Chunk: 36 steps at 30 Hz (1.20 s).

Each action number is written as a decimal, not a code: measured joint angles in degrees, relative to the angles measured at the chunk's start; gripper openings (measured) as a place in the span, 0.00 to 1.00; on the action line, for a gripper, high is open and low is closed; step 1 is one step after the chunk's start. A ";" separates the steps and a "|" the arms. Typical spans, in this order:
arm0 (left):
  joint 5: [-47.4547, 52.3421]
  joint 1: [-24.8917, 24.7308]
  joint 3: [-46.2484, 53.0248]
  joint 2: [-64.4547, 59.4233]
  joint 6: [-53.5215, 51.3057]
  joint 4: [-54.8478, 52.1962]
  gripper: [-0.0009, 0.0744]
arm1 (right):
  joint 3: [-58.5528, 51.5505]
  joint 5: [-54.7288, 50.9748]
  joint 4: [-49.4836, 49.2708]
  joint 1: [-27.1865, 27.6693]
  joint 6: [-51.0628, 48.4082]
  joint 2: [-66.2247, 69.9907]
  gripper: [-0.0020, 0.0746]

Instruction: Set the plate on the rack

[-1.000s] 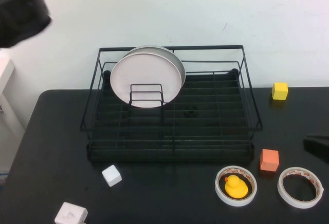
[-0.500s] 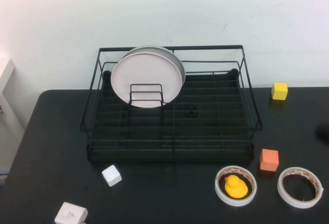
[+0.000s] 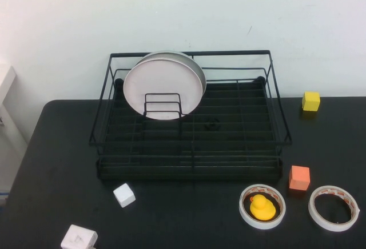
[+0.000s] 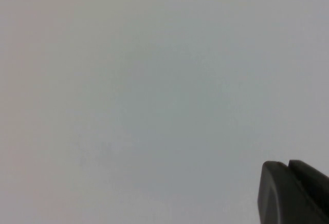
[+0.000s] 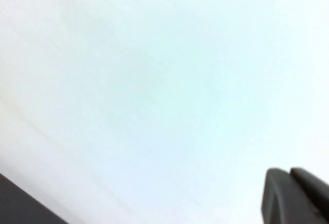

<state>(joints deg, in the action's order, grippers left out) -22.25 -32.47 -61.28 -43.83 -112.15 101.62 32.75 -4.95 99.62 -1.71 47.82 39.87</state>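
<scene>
The pink plate (image 3: 163, 87) stands upright in the wire rack (image 3: 191, 146); left pincer (image 4: 295, 193) and right pincer (image 5: 295, 196) apparently face wall, both empty.

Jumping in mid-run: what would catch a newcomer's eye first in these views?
The pale pink plate stands upright in the left rear of the black wire rack, with a grey plate right behind it. In front of the rack, a yellow duck sits inside a tape ring. Neither arm shows in the high view; each wrist view shows only a dark corner of the left gripper and right gripper against a pale surface.
</scene>
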 joint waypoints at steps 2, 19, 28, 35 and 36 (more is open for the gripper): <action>0.00 0.00 0.00 1.55 0.00 -1.15 0.01 | 0.00 -6.05 -4.09 0.00 -8.51 0.38 0.02; -18.71 0.00 8.06 11.94 1.46 -0.67 0.01 | -0.10 -41.88 -100.58 0.00 -83.41 -17.22 0.02; -13.22 0.00 28.91 27.08 9.26 0.18 0.01 | -0.47 -45.03 -112.24 0.00 -88.81 -27.69 0.02; -7.52 0.00 45.44 38.53 14.20 0.27 0.01 | -8.43 -40.52 -117.73 0.00 -89.24 -31.47 0.02; -6.76 0.00 46.93 39.41 14.87 0.27 0.01 | -9.86 -39.28 -118.27 0.00 -89.24 -31.56 0.02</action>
<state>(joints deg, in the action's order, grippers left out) -29.01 -32.47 -14.35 -4.42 -97.28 101.89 22.90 -44.23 -18.65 -1.71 -41.42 8.31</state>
